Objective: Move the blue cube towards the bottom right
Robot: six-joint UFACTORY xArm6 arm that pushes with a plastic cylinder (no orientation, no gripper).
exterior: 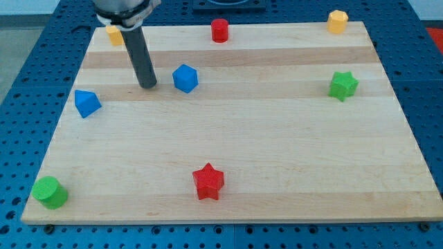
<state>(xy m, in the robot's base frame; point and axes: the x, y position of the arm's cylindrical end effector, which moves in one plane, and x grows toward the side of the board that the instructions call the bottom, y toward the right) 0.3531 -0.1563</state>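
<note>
You see my tip [148, 86] resting on the table [277, 138] just left of the blue cube [185, 78] in the view's upper left, apart from it, and no jaws show.

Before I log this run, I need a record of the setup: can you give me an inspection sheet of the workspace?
Surface: wooden board, flat.
Job's things: blue cube, upper left of centre.
Clutter: blue block; red star; green star; green cylinder; red cylinder; yellow block; orange block, partly hidden.
Grippers: none; my tip just left of the blue cube, apart.
Cables: nothing seen.
Surroundings: blue perforated table.
</note>
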